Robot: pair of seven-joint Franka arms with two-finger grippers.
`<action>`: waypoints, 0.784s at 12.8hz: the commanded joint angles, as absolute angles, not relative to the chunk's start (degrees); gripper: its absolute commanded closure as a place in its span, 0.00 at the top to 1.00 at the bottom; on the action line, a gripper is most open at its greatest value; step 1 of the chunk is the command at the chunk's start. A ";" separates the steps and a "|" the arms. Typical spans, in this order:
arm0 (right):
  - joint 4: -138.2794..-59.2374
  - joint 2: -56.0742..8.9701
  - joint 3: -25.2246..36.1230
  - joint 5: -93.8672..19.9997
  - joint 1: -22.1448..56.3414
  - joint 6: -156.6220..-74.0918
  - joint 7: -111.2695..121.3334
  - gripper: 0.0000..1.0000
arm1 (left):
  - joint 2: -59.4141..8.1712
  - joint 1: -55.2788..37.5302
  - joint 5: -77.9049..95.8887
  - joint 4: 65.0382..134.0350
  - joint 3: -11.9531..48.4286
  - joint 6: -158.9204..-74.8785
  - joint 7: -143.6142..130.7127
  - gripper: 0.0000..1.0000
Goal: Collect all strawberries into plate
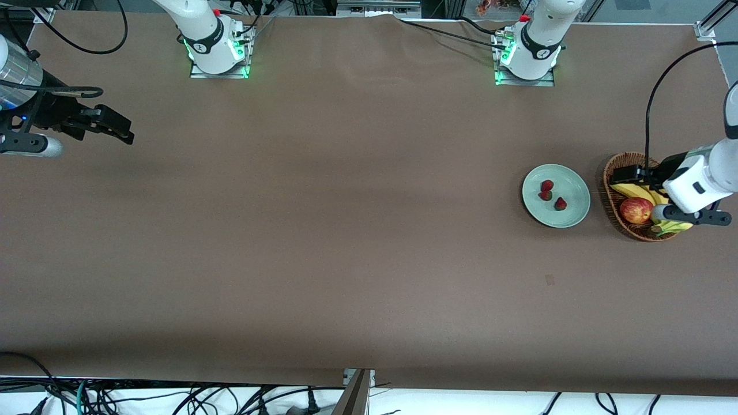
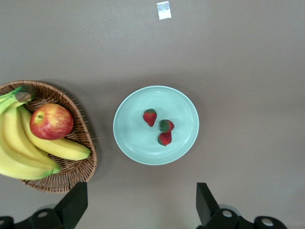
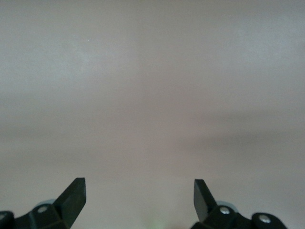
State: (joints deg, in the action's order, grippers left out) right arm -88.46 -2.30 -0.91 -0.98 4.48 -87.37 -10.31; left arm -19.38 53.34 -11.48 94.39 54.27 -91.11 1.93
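Strawberries all sit on my plate; left gripper over basket and right gripper over bare table both gape empty.

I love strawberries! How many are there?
3 strawberries, all on the plate: one farthest from the front camera, one touching it, one nearest the camera. None seem hidden.

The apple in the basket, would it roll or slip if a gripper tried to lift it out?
The apple looks round and glossy, so it may slip between narrow fingers. It leans on the bananas inside the wicker basket, which probably stops it rolling. It likely feels firm and fairly heavy beside the strawberries.
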 commanded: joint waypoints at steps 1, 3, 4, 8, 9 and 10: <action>-87.28 -2.72 -1.41 -0.18 3.96 -87.19 -10.28 1.00 | -6.71 41.79 -3.10 95.45 39.16 -90.27 8.17 1.00; -87.28 -2.72 -1.41 -0.18 3.96 -87.19 -10.28 1.00 | -3.09 32.92 -0.54 95.36 30.28 -88.34 8.44 1.00; -87.28 -2.72 -1.41 -0.18 3.96 -87.10 -10.37 1.00 | -1.68 27.82 -0.01 95.62 25.62 -87.81 8.44 1.00; -87.28 -2.72 -1.41 -0.26 4.04 -87.19 -10.28 1.00 | 1.75 9.10 0.79 95.80 8.22 -87.10 8.26 1.00; -87.28 -2.72 -1.41 -0.26 3.96 -87.10 -10.28 1.00 | 2.37 4.53 0.79 95.89 4.00 -87.10 8.26 1.00; -87.28 -2.72 -1.41 -0.26 4.04 -87.19 -10.28 1.00 | 2.63 1.52 0.79 95.80 1.26 -87.27 8.26 1.00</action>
